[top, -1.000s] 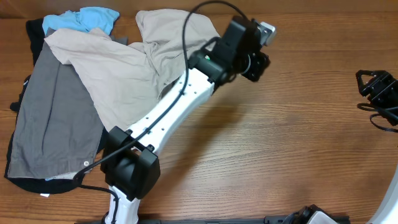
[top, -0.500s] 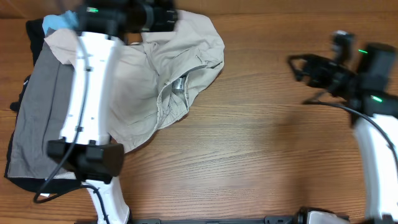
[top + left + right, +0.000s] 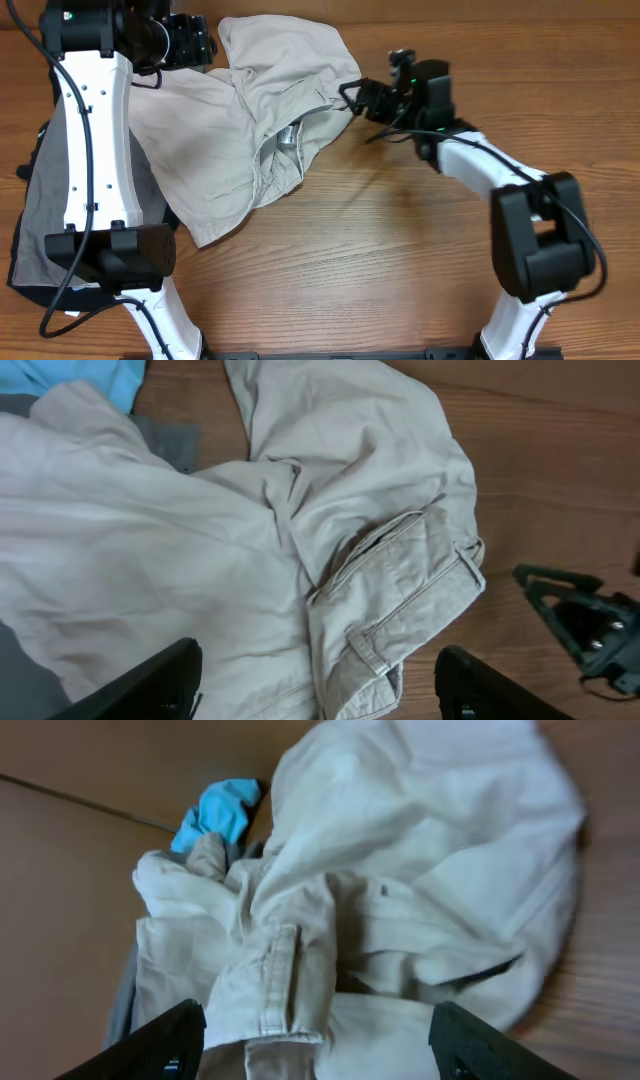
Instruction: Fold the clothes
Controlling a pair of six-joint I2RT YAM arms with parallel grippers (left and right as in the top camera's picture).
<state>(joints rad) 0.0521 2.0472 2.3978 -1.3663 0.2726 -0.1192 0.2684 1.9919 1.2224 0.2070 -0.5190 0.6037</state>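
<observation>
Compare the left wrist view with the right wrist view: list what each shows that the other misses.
Only the left wrist view: the right gripper seen from outside, open, beside the beige shorts with bare table around it. Only the right wrist view: that gripper's own fingers at the bottom corners, nothing else new. Both: the crumpled shorts with their waistband, a corner of the light-blue garment and a sliver of the grey shorts.

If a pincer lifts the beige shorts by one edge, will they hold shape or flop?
Probably flop: the beige shorts lie crumpled in soft folds, so they would likely sag from a single pinch. They look like thin cloth, so likely light. The thicker waistband may hang stiffer.
</observation>
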